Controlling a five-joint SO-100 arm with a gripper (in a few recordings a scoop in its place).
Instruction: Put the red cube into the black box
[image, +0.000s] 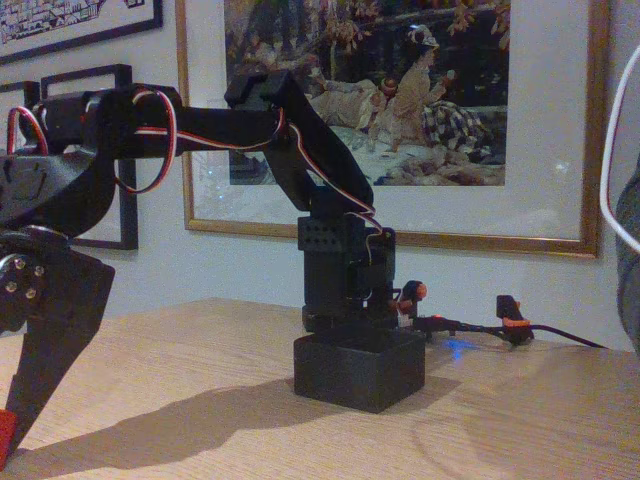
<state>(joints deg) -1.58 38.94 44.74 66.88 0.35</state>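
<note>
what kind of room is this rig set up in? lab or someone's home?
Most likely a home, not a lab: framed pictures, among them a large gilt-framed painting, hang on a plain wall, and the black arm stands on a bare wooden table. No benches, racks or lab gear are visible.

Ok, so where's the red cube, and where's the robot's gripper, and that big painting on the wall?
Red cube (5, 436): fixed view, on its red face at the picture's left edge.
Gripper (22, 400): fixed view, on its dark lower finger, beside the cube.
Painting (400, 100): fixed view, on the seated figure inside the wooden frame.
</note>
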